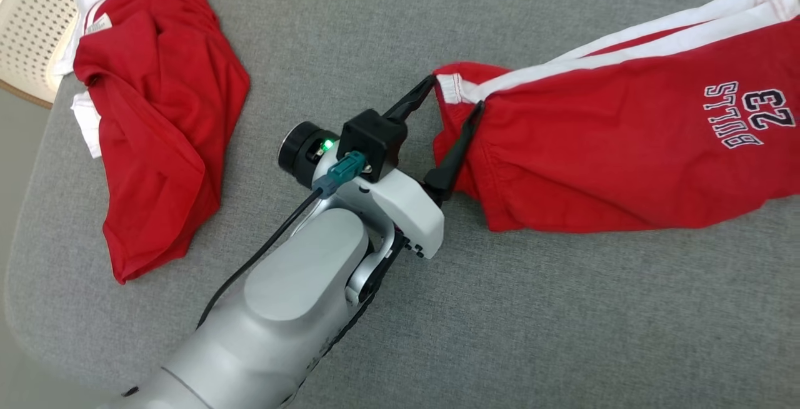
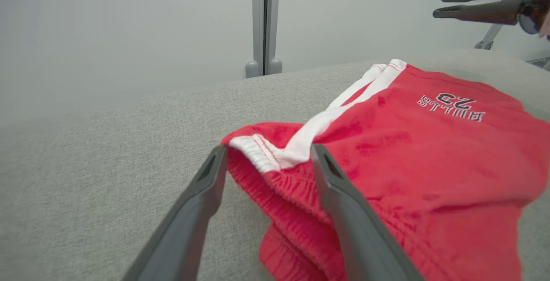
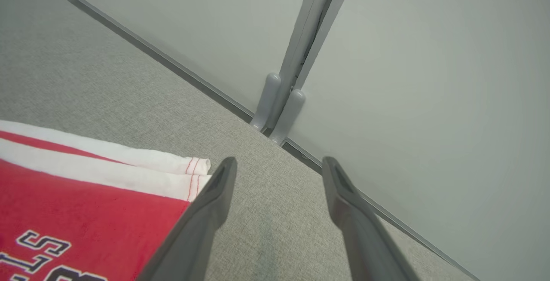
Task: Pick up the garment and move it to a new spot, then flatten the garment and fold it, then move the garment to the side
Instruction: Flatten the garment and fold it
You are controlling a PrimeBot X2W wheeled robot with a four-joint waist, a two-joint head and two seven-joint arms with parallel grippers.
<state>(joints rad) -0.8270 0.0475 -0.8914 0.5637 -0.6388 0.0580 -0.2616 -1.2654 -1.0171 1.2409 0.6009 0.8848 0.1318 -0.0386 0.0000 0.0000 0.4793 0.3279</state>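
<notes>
Left gripper (image 1: 455, 93) is wide around the left corner of the red shorts (image 1: 625, 146) on the gray cushion (image 1: 500, 309). Right gripper (image 3: 279, 160) is wide too, by the shorts' right end.

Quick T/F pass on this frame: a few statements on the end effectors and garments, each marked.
1. The left end effector is open, with its fingers either side of the shorts' waistband corner. True.
2. The right end effector is shut on the shorts. False: it is open and holds nothing.
3. The shorts read "BULLS 23". True.
4. The other garment on the table is blue. False: it is red with white.
</notes>
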